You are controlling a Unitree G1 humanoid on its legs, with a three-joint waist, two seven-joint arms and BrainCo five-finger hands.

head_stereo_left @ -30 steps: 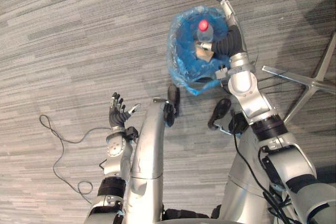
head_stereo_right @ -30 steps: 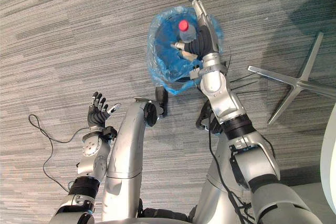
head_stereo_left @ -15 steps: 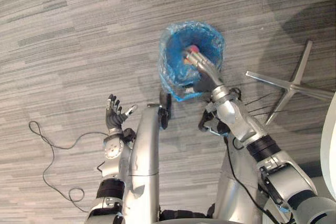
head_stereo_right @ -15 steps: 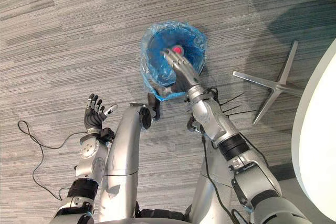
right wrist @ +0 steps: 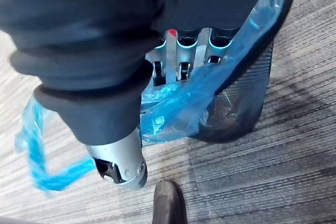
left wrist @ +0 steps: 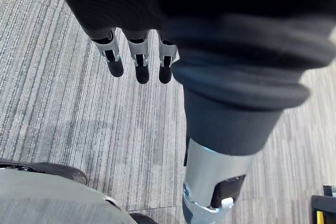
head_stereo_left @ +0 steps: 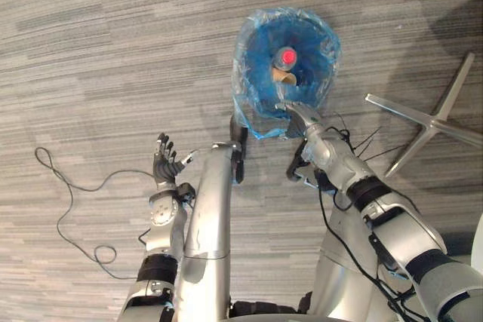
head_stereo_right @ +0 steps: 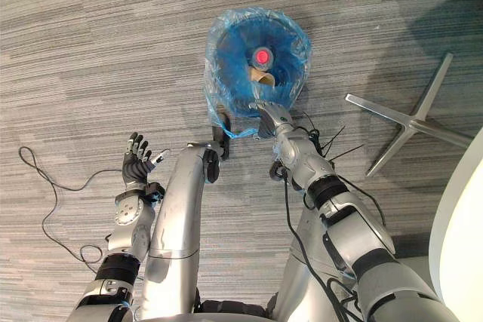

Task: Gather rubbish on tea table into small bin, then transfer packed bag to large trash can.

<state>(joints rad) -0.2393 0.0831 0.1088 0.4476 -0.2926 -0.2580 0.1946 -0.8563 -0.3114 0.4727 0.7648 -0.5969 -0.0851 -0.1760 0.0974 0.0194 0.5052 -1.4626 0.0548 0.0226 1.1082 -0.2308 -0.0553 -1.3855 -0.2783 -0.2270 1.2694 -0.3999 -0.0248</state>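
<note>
Evidently the right robot hand [head_stereo_left: 302, 117] met the bag [head_stereo_left: 246, 73] to gather its rim, grip unclear; left robot hand [head_stereo_left: 165, 167] hung wide.

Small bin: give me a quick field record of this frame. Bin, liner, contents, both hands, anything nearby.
small bin: dark mesh wall, standing on grey carpet
liner: blue bag, edge hanging over the rim
contents: bottle with red cap, tan scrap beside it
right hand: at the bin's near rim, against the bag's edge; grasp unclear
left hand: open, fingers straight, holding nothing, over the carpet
nearby: silver chair base, on the robot's right of the bin
</note>
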